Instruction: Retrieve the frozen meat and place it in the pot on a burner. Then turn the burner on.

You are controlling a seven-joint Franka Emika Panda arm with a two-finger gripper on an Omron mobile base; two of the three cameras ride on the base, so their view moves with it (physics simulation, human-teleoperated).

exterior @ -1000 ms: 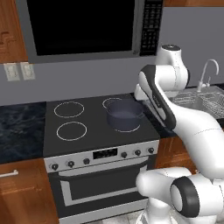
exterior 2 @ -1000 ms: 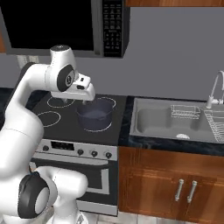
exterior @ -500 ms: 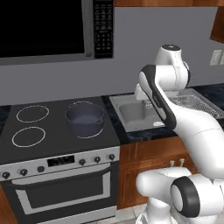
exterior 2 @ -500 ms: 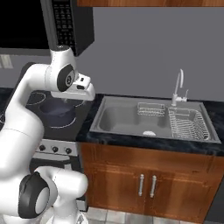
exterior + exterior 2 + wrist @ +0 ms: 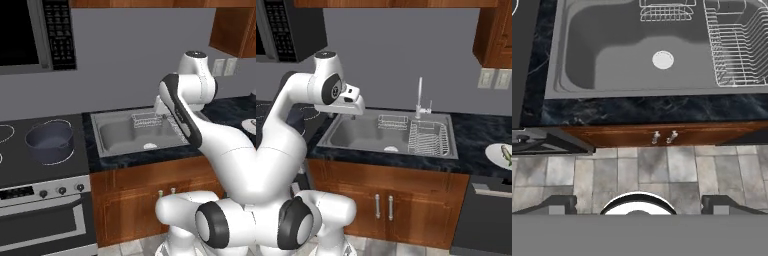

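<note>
Pot (image 5: 49, 142) upright on burner (image 5: 56, 161), mouth up; gripper (image 5: 637, 202) wide open, empty.

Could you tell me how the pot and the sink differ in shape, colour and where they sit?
The pot is round and dark blue-grey; the sink is a rectangular grey basin. The pot stands on the black cooktop over a white ring, while the sink is sunk into the dark counter beside it. The sink holds wire racks. Both are open-topped.

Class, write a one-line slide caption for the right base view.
White robot arm poised over a steel sink with a dish rack and tap; a white plate sits on the dark counter.
</note>
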